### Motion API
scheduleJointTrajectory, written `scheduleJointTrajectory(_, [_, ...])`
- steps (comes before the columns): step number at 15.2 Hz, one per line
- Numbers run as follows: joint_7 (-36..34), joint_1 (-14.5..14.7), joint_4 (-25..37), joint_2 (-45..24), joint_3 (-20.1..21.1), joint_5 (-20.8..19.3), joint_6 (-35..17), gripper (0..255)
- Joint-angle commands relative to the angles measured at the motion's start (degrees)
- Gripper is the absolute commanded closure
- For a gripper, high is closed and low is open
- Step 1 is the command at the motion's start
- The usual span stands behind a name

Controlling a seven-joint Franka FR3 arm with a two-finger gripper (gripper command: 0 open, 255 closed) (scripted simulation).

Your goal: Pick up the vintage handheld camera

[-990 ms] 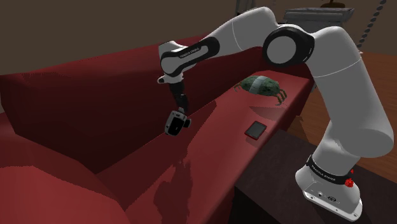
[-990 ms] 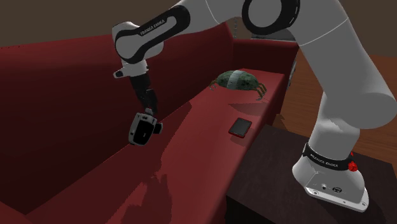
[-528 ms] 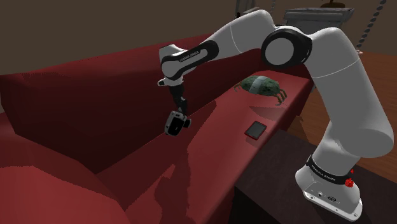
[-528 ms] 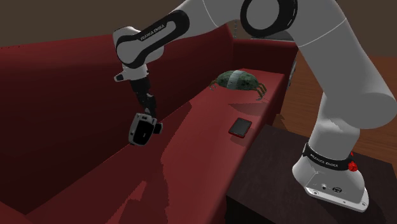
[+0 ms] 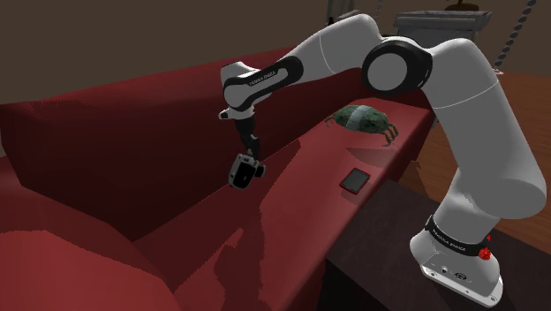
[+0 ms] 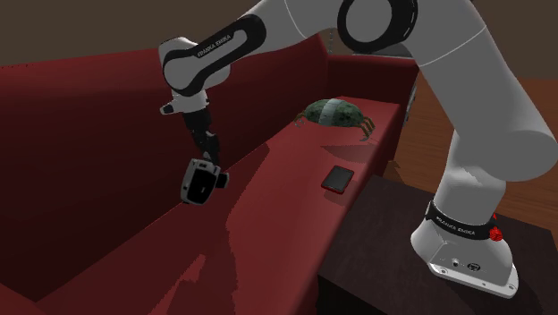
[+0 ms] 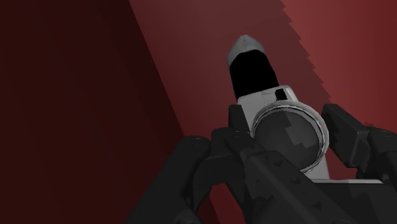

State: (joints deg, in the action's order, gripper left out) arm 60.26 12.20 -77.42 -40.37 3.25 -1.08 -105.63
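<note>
The handheld camera point(image 5: 241, 173) is a small grey and black box with a round lens and a black handle. It hangs from my gripper point(image 5: 250, 159), which is shut on it, above the red sofa seat point(image 5: 291, 212) and close to the backrest. The second exterior view has the camera point(image 6: 198, 183) tilted below the gripper point(image 6: 211, 164), its shadow falling on the cushion beneath. In the wrist view the black fingers point(image 7: 191, 167) clasp the camera point(image 7: 289, 137) on both sides, lens toward me and handle pointing away over the red cushion.
A green turtle-like figure point(image 5: 363, 119) sits on the far end of the seat, and a flat black phone-like slab point(image 5: 355, 180) lies nearer. The sofa backrest point(image 5: 124, 141) rises right beside the gripper. My stand rests on a dark table point(image 5: 380, 256).
The forearm has shifted very slightly; the camera stays clasped at about the same spot above the seat.
</note>
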Motion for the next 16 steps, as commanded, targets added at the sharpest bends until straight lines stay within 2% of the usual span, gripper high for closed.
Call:
scheduleJointTrajectory(1, [-0.06,0.03,0.14,0.39,0.02,0.02,0.86,255])
scheduleJointTrajectory(16, [-0.08,0.04,5.24,3.51,0.13,0.17,9.07,255])
